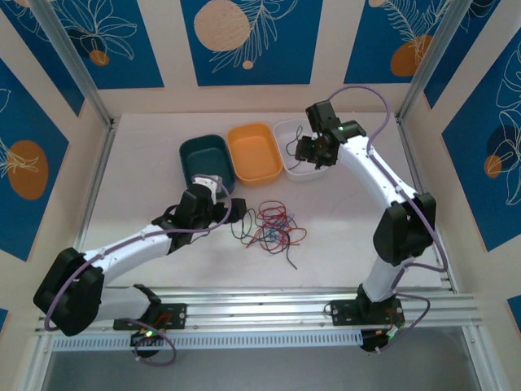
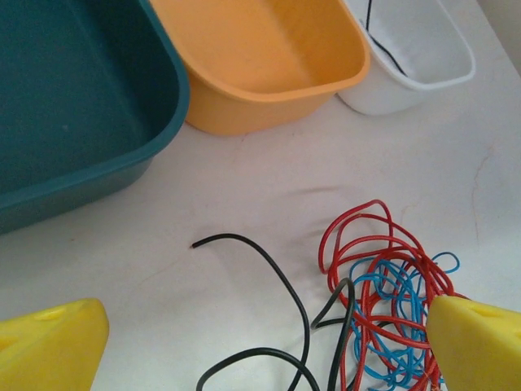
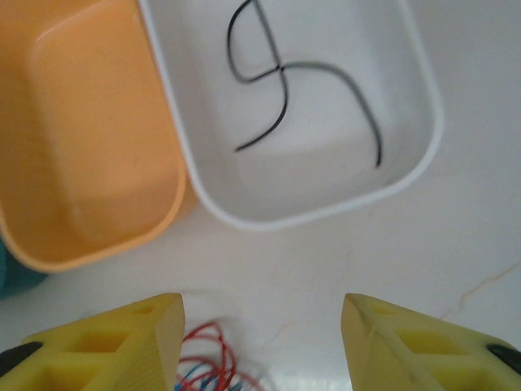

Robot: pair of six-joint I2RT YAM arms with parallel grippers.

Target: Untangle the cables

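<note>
Cables (image 1: 270, 226) are lying as a loose clump mid-table toward the front edge, mostly red w/ blue + black mixed in. The clump as a whole isn't showing any clear long axis.

L gripper (image 2: 267, 326) is sitting just beside the clump's left edge and pointing at it, so L is much the nearer arm. In the L wrist view the red/blue knot is lying up against the right-hand finger. A loose black wire (image 2: 236, 236) is looping out btwn the two fingers, its free end pointing twd the teal bin (image 2: 73, 106). That strand is running roughly fwd-back along the reach, i.e. across the closing line, so it's prob the easiest one to pinch.

L jaws are standing wide apart and holding nothing. Can't tell whether the tips are touching the table or any wire.

R gripper (image 3: 262, 314) is hovering by the near rim of the white bin (image 3: 269, 221), well apart from the clump, which is lying back twd that arm's base. Its jaws are standing parted w/ nothing btwn them. One black cable (image 3: 281, 69) is lying inside that bin
</note>
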